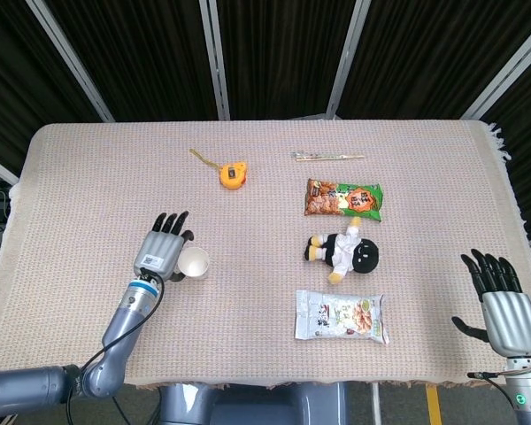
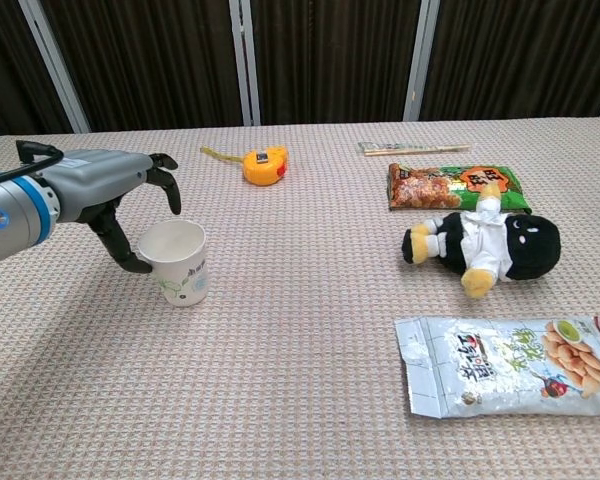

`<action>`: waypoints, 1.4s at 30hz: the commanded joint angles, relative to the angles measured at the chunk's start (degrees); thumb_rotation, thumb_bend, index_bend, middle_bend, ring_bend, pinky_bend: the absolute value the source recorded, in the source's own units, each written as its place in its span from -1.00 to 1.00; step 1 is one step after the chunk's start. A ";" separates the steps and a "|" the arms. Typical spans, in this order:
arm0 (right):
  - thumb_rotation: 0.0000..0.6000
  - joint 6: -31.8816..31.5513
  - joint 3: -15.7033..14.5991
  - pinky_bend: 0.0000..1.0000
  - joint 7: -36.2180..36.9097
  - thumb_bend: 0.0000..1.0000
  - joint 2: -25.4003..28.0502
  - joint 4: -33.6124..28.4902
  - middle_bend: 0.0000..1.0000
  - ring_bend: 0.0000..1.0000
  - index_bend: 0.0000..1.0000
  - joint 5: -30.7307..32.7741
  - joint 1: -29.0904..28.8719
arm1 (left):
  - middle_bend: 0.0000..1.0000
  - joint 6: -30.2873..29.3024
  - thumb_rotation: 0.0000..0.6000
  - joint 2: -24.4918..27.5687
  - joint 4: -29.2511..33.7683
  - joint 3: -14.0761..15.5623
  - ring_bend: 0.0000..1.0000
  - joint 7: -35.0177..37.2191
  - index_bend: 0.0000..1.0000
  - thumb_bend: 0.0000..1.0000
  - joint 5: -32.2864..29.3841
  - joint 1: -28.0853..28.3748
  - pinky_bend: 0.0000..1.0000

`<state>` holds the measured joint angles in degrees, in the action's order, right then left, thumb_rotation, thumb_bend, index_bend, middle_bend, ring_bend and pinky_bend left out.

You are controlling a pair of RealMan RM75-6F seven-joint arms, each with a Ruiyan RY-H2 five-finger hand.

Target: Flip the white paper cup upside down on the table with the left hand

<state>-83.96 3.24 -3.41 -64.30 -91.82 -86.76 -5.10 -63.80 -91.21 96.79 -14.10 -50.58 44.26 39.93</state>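
The white paper cup (image 2: 179, 262) stands upright on the table, mouth up, with a small green print on its side; in the head view the cup (image 1: 194, 264) sits at the table's left front. My left hand (image 2: 120, 195) is right beside it on its left. Its thumb reaches down along the cup's left wall, and its fingers (image 2: 166, 190) reach past the cup's far side without closing on it. From above, the left hand (image 1: 161, 248) hovers next to the cup. My right hand (image 1: 500, 305) hovers at the table's right front corner, spread and holding nothing.
An orange tape measure (image 1: 233, 173) and chopsticks (image 1: 328, 157) lie at the back. A green snack bag (image 1: 342, 198), a plush doll (image 1: 347, 251) and a white snack bag (image 1: 341, 317) form a column right of centre. The tablecloth's front edge (image 1: 248, 382) is close.
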 commanded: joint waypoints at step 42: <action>1.00 0.78 -0.40 -1.00 -0.85 -0.90 0.20 -0.72 -1.00 -1.00 -0.90 0.13 -0.24 | -1.00 5.35 1.00 8.01 -6.21 7.58 -1.00 24.93 -0.74 -0.70 6.45 -6.70 -1.00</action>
<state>-83.16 2.84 -4.26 -64.11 -92.51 -86.61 -5.35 -58.79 -84.70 88.61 -6.74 -22.85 53.21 32.67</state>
